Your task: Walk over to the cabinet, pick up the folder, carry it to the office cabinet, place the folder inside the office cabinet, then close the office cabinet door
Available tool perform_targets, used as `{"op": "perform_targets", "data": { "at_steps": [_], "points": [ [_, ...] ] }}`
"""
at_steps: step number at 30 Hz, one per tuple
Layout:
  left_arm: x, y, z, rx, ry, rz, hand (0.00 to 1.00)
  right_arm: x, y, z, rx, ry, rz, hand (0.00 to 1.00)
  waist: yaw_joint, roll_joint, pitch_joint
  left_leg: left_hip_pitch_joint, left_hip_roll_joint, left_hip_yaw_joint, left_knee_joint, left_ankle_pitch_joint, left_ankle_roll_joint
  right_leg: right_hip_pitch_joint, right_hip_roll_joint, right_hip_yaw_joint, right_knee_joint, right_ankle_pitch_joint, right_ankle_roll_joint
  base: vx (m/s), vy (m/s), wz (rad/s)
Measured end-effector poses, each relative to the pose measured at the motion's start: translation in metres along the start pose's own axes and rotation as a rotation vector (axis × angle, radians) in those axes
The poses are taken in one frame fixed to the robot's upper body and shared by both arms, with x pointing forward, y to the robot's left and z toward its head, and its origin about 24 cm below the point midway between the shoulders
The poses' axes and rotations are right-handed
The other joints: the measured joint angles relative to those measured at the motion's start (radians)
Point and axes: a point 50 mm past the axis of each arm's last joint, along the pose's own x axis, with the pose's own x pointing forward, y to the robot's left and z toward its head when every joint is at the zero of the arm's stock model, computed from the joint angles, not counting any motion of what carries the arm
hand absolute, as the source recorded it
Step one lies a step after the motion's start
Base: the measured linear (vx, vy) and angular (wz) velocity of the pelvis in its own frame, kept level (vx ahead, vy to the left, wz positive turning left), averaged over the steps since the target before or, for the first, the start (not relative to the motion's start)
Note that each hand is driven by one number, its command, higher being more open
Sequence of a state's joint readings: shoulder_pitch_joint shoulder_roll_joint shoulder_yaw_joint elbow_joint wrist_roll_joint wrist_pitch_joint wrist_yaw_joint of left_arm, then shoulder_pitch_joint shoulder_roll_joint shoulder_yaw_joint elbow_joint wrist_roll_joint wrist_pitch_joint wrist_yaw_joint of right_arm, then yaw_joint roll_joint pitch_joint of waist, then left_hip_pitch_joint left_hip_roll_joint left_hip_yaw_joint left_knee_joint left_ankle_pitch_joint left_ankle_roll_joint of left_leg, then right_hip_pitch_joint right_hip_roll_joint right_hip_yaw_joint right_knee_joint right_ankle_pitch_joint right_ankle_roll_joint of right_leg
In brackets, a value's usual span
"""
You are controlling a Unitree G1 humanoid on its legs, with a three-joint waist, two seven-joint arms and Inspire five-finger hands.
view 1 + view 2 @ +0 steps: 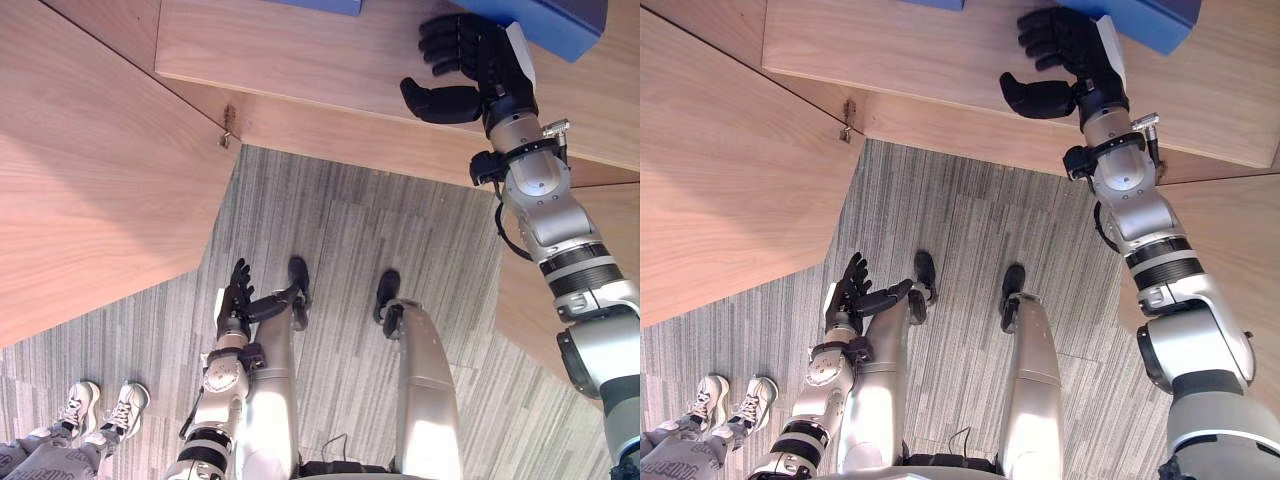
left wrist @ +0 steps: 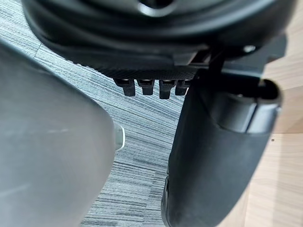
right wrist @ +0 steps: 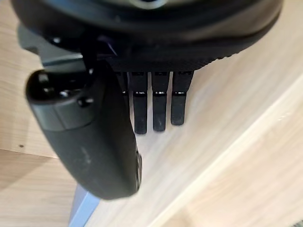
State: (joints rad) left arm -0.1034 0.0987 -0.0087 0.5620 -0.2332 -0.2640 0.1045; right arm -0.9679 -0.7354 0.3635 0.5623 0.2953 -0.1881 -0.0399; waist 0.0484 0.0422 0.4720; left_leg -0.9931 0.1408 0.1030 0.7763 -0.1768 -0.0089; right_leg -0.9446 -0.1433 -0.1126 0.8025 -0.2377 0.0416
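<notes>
The cabinet door (image 1: 90, 180) is seen open, left of the wooden shelf (image 1: 300, 60). At the shelf's far right the blue folder (image 1: 560, 25) is found, its long axis cut from view. The right hand (image 1: 480, 62), released and empty, is held over the shelf just beside the folder, which lies behind its back. The left hand (image 1: 237, 300), likewise released, is hung well below the shelf.

place: office; wood cabinet (image 1: 300, 60); grey carpet tiles (image 1: 340, 240)

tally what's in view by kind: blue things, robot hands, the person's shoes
blue things: 2
robot hands: 2, left hand and right hand
person's shoes: 2
total: 6
</notes>
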Motion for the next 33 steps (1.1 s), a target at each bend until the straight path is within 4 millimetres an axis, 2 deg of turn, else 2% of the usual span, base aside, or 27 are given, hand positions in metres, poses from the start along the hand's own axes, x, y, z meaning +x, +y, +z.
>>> {"op": "perform_targets", "data": {
  "at_steps": [2,6,12,15,18,20,23,26,33],
  "points": [
    [0.0,0.001,0.0,0.003,0.001,-0.003,1.0,-0.001,0.002,-0.005,0.031,0.03,0.042,0.0,0.003,-0.005,-0.003,0.004,0.004,0.004,-0.003,0.0,0.0,0.002,0.003,0.002,-0.004,0.001,0.0,-0.01,-0.035,-0.05],
    [0.0,0.0,-0.003,0.005,0.013,-0.021,1.0,-0.004,0.008,-0.011,0.215,0.064,0.095,0.0,0.007,-0.006,-0.003,0.021,0.014,0.019,-0.009,0.0,0.0,0.017,0.007,0.003,-0.011,0.002,-0.002,-0.01,-0.037,-0.03],
    [0.002,0.001,-0.004,0.005,0.022,-0.014,1.0,-0.004,0.021,-0.015,0.322,0.078,0.045,0.0,0.009,-0.008,-0.009,0.024,0.021,0.03,-0.024,0.003,0.005,0.019,0.016,0.006,-0.038,0.018,-0.001,-0.01,-0.03,-0.06],
    [0.002,0.001,-0.004,0.002,0.024,-0.008,1.0,-0.001,0.03,-0.012,0.308,0.071,-0.004,0.0,0.007,-0.008,-0.011,0.025,0.023,0.034,-0.033,0.005,0.008,0.019,0.018,0.008,-0.052,0.027,0.0,0.0,-0.015,-0.07],
    [0.003,0.0,-0.004,-0.009,0.023,0.017,1.0,0.013,0.037,-0.003,0.183,0.063,-0.076,0.0,0.003,-0.008,-0.011,0.025,0.024,0.041,-0.039,0.008,0.012,0.019,0.02,0.011,-0.064,0.039,0.002,-0.01,-0.009,-0.06],
    [0.004,-0.002,-0.003,-0.023,0.02,0.034,1.0,0.023,0.033,0.002,0.099,0.08,-0.145,0.0,0.009,-0.007,-0.011,0.024,0.024,0.042,-0.043,0.01,0.015,0.019,0.02,0.012,-0.073,0.044,0.003,-0.01,-0.004,-0.02],
    [0.005,-0.003,-0.002,-0.049,0.017,0.058,1.0,0.032,0.024,0.007,0.065,0.102,-0.224,0.0,0.016,-0.007,-0.011,0.022,0.019,0.042,-0.05,0.015,0.021,0.018,0.018,0.011,-0.081,0.048,0.004,-0.02,-0.007,0.02],
    [0.006,-0.004,-0.002,-0.054,0.016,0.073,1.0,0.037,0.014,0.009,0.073,0.125,-0.285,0.0,0.017,-0.007,-0.011,0.018,0.009,0.041,-0.065,0.025,0.025,0.014,0.01,0.007,-0.085,0.052,0.006,0.0,-0.011,0.09],
    [0.006,-0.009,0.003,-0.073,-0.005,0.069,1.0,0.035,0.007,0.012,0.176,0.115,-0.33,0.0,0.009,-0.006,-0.012,0.0,-0.003,0.029,-0.072,0.041,0.028,0.003,0.001,-0.004,-0.086,0.059,0.006,-0.01,-0.017,0.07]
  ]
}}
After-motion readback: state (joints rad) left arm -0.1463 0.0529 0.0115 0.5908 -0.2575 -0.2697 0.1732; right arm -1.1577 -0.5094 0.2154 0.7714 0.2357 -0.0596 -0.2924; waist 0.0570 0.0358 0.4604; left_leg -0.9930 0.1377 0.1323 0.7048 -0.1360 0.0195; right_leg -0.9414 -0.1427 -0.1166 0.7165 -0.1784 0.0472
